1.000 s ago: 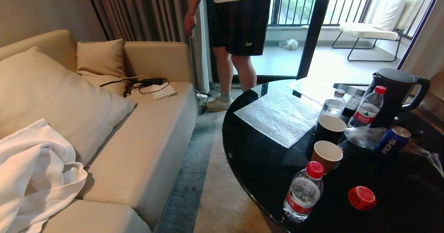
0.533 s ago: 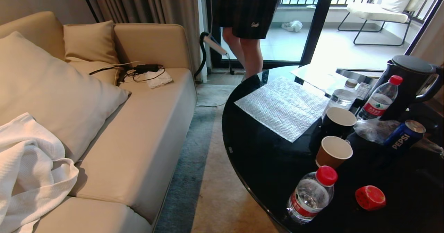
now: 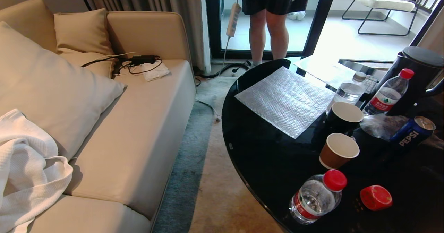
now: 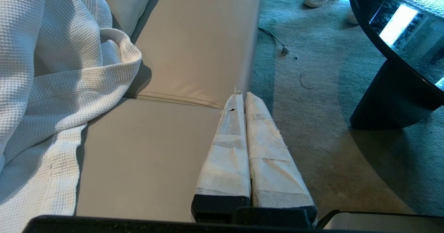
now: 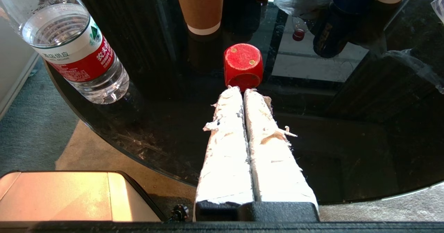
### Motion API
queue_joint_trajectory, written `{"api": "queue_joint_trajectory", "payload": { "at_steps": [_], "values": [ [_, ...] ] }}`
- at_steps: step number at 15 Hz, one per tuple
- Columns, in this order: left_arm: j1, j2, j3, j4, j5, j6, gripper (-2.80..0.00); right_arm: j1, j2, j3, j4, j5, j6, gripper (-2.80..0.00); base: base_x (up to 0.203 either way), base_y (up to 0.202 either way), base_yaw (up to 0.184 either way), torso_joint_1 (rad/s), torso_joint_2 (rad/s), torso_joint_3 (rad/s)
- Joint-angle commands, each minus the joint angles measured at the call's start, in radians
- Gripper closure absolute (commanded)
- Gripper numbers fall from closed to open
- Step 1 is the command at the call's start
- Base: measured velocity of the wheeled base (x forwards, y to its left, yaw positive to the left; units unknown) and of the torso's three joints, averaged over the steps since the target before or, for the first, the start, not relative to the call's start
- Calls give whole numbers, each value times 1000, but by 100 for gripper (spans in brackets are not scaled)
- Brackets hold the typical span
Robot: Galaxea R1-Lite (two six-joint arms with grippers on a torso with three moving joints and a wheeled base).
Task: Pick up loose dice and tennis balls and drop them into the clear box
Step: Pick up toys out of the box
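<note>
Red round-cornered die sits on glossy black round table, near clear water bottle w/ red cap. Right gripper, tips pressed together, empty, just short of it. We'd spread jaws first, then straddle flat faces. Left gripper likewise closed, idle over beige sofa.

A red die with pale pips lies on the glossy black table beside a red-capped bottle.

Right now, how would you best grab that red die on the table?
Pinch the red die across two opposite flat faces, coming from above: it sits flat on the black table, with a bottle and cup nearby but apart.
</note>
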Motion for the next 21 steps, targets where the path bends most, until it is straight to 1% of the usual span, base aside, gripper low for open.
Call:
{"api": "queue_joint_trajectory", "payload": {
  "at_steps": [1,6,12,14,18,21],
  "values": [
    [0,1,2,0,0,1,0,0,1,-2,2,-2,1,0,0,0,0,0,0,0],
    [0,0,0,0,0,0,0,0,1,-2,2,-2,1,0,0,0,-13,0,0,0],
    [0,0,0,0,0,0,0,0,0,-2,1,-2,1,0,1,7,-143,3,4,-1],
    [0,0,2,0,0,0,0,0,1,0,2,-2,1,0,5,6,-85,3,4,1],
    [0,2,0,0,0,0,0,0,1,0,1,-2,1,0,0,0,0,3,2,-8],
    [0,2,2,0,0,0,0,0,1,0,2,-2,1,0,0,0,0,2,3,-126]
  ]
}}
